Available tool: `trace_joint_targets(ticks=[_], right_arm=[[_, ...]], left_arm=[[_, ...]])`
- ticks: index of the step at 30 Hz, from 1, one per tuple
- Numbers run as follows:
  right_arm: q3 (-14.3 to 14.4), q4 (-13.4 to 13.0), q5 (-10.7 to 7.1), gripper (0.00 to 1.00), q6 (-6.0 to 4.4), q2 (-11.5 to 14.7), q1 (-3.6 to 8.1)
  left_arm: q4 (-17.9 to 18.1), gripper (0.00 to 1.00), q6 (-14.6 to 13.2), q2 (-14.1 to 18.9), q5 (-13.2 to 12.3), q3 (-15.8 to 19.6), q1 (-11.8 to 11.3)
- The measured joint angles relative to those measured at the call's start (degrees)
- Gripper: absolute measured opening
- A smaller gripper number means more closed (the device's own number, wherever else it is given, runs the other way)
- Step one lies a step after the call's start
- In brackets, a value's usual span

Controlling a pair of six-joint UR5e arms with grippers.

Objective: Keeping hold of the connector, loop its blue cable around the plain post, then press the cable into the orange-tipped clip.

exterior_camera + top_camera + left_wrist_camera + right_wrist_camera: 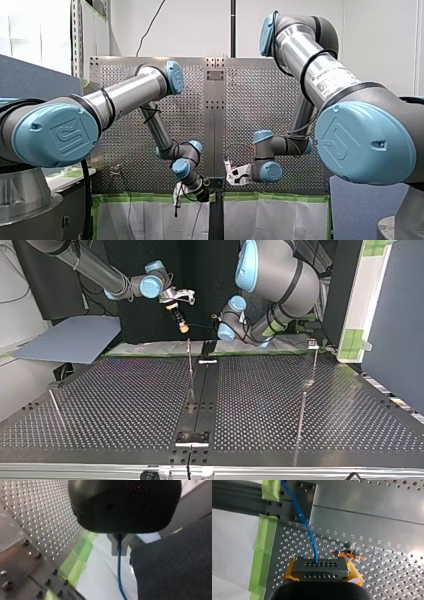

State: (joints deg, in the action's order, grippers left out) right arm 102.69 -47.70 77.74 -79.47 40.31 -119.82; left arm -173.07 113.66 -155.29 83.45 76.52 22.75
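My right tool [322, 572] clamps its yellow pads [354, 573] on either side of the dark, hole-studded connector [320, 567], held just above the perforated counter [387, 585]. The blue cable [310, 537] leaves the connector's face and runs out toward the counter's edge, lined with green tape [262, 552]. Just beside the connector, the orange-tipped clip [348, 554] stands on the counter, apart from the cable. My left tool [119, 549], black with metal fingers [114, 548], is pinched narrow on the same cable off the counter's edge, and the cable hangs on below it. Seen from across the counter, both arms hover beyond the far edge, near a thin post [190, 362].
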Motion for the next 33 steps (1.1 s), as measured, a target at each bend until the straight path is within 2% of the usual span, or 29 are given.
trace_joint_targets(ticks=[6,12,21,33], right_arm=[[0.01,0.20,0.28,0.00,0.00,-0.02,0.22],[0.01,0.27,0.33,0.00,0.00,0.00,0.32],[0.01,0.37,0.37,0.00,-0.04,0.01,0.42],[0.01,0.87,1.49,0.00,-1.03,0.00,1.55]], left_arm=[[2.93,0.00,1.25,1.64,1.17,3.06,-0.59],[6.26,0.00,3.01,2.68,1.71,6.40,-0.19],[10.75,0.00,5.42,6.50,4.25,10.91,0.41],[17.12,0.00,5.89,12.00,9.38,15.28,3.46]])
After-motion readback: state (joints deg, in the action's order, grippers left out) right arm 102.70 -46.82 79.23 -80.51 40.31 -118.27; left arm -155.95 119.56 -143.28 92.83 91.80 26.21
